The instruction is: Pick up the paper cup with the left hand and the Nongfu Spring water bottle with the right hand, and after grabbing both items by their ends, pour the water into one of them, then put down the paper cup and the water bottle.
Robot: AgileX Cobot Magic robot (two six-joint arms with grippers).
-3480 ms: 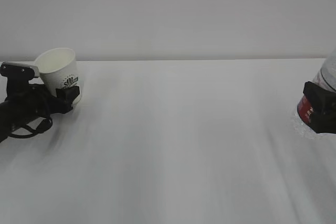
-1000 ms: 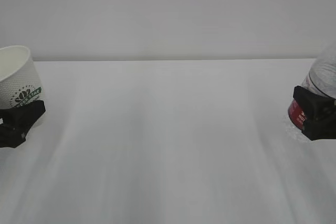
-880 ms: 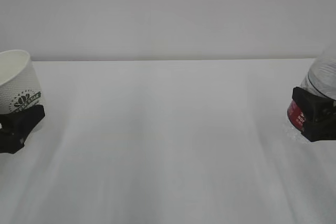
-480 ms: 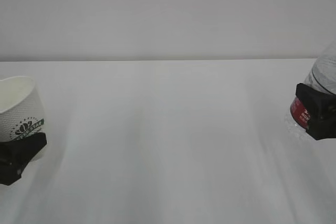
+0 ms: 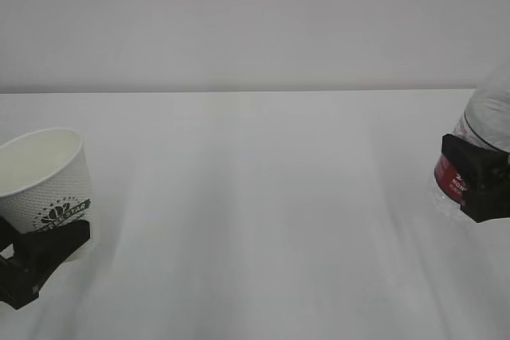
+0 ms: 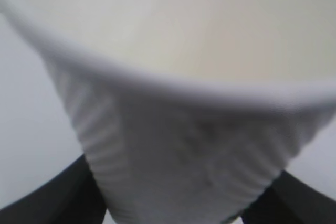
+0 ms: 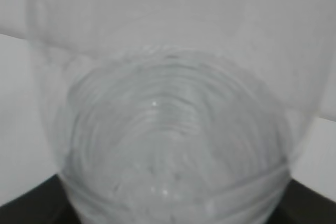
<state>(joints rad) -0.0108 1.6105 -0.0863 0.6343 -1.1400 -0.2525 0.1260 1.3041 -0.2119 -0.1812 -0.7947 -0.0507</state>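
**A:** Your paper cup (image 5: 44, 177) has moved a lot in the last few seconds. It's now low at the left edge of the view, tilted a bit, and further from the bottle. The left hand (image 5: 36, 264) has its fingers clamped round the cup's base. Looks to me like you're lifting it, not lining up a pour.

**B:** And the Nongfu Spring water bottle (image 5: 478, 137)?

**A:** Barely moved, far right, the right hand (image 5: 476, 185) grasping it at the red label. The exterior view shows you part of the inside of the cup. The left wrist view shows a blurry cream interior (image 6: 173, 19), so I can't tell if there's water. The right wrist view only shows the bottle's ribbed clear body (image 7: 173, 145).
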